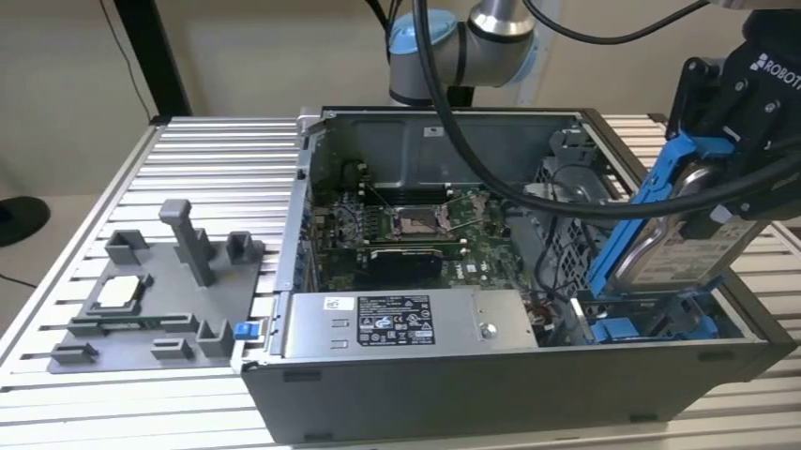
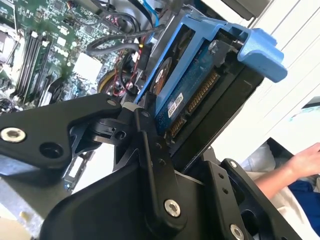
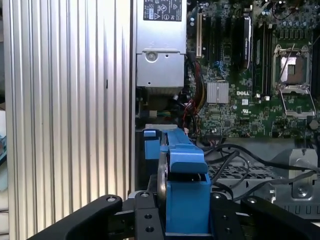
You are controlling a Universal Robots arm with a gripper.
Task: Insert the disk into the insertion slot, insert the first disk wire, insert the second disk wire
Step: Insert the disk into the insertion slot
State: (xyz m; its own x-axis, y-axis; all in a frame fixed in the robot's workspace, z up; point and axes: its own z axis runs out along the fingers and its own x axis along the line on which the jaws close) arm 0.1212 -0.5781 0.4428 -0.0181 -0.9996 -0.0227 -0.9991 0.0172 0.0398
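In the exterior view an open computer case [image 1: 501,394] stands on a ribbed metal counter [image 1: 213,159]; inside it lie the motherboard [image 1: 414,225] toward the back and a grey power-supply box [image 1: 400,323] along the near wall. The insertion slot [image 1: 626,330], with its blue fittings, is in the case's near corner on the exterior view's right. The hand [image 1: 726,178] is clamped on the disk [image 1: 682,253], which stands tilted, its upper end leaning toward the exterior view's right; its lower end is down at the slot's open top, not laid flat in it; whether it touches the fittings cannot be told. Black cables [image 1: 526,197] hang across the case just beside the disk's blue frame. A grey fixture [image 1: 150,300] sits on the counter well apart, on the exterior view's left; bare slats lie around the case.

In the second wrist view the black fingers [image 2: 150,150] grip the disk [image 2: 195,85] by its blue frame; the circuit-board face and connector edge are turned to the camera. Beyond it are the motherboard [image 2: 40,45] and a tangle of wires [image 2: 120,82]; a person's arm [image 2: 295,167] rests near the counter's edge.

In the first wrist view the disk [image 3: 185,190] is seen edge-on, squeezed between the fingers [image 3: 148,220]. Past it are the slot's perforated wall [image 3: 235,172], cables [image 3: 240,155], the power-supply box [image 3: 160,50] and the motherboard [image 3: 250,90]; open counter [image 3: 65,100] runs beside the case wall.
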